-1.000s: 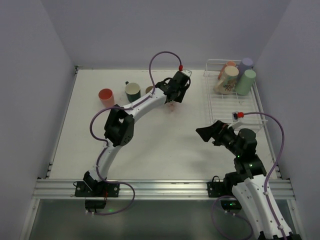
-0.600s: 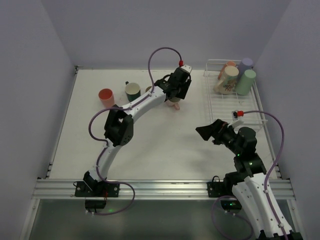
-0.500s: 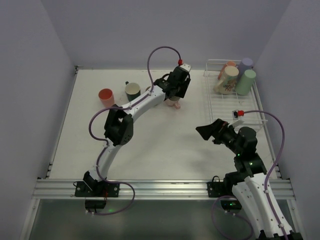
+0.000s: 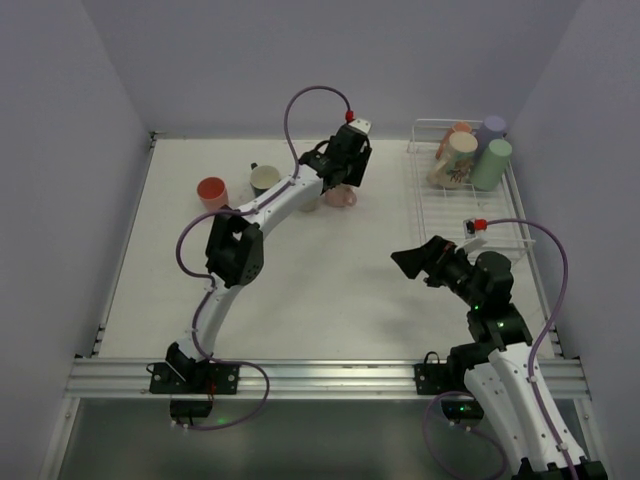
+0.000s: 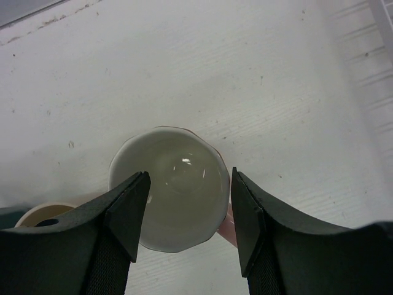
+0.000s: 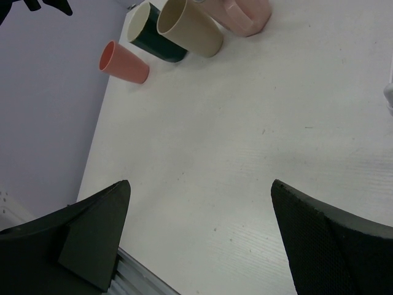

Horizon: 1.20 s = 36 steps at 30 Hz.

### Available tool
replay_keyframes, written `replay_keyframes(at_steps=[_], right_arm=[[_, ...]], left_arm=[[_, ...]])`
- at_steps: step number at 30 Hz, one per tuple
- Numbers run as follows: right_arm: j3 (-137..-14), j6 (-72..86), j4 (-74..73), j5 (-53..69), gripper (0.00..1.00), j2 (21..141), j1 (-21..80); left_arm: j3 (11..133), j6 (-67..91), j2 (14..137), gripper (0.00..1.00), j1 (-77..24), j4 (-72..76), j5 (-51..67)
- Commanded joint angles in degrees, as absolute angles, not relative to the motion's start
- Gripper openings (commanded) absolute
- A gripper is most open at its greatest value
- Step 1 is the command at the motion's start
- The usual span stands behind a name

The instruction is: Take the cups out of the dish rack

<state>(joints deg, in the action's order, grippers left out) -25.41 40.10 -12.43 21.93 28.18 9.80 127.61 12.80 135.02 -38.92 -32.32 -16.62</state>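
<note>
Closest to me, my right jaws hang above the bare desk (image 4: pixel 300 290), spread wide with nothing between them. Through the right wrist camera both dark fingers (image 6: pixel 92 227) sit at the bottom corners, far apart, over white surface.

Further out, my left jaws sit above the pink cup (image 4: pixel 343 197), which stands upright on the desk. In the left wrist view the fingers (image 5: pixel 126 209) are parted less than the width of the cup, the left one over its mouth and the right one at its pale rim. They are open, and I cannot tell whether either pad touches it.

Just beside the pink cup is the tan cup (image 6: pixel 189 27). Then come the dark green mug (image 4: pixel 265 181) and the red tumbler (image 4: pixel 211 190), all in a row along the far part of the desk.

Off to the right lies the dish rack (image 4: pixel 447 212), its near half bare wire. Crowded at its far end are the cream mug (image 4: pixel 455 160), the light green tumbler (image 4: pixel 491 165), the lavender tumbler (image 4: pixel 490 127) and the salmon cup (image 4: pixel 459 130).
</note>
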Motion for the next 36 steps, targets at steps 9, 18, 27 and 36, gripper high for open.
replay_keyframes(at_steps=[9,18,27,36], right_arm=[[-31.99,39.20,-11.86,19.16,0.99,28.56,9.93],[-43.23,36.48,-15.99,7.68,0.86,32.95,9.84],[-58.43,28.39,-17.49,-13.43,0.73,52.28,9.23],[-78.45,24.35,-21.17,-20.92,0.99,77.56,3.87]], left_arm=[[129.29,13.18,126.66,0.90,-38.94,-27.86,-10.92],[122.54,16.96,103.48,1.00,-40.87,-22.06,2.35],[71.67,21.62,57.43,1.00,-42.80,-11.07,0.38],[43.19,17.23,31.30,1.00,-42.80,-21.35,-6.14]])
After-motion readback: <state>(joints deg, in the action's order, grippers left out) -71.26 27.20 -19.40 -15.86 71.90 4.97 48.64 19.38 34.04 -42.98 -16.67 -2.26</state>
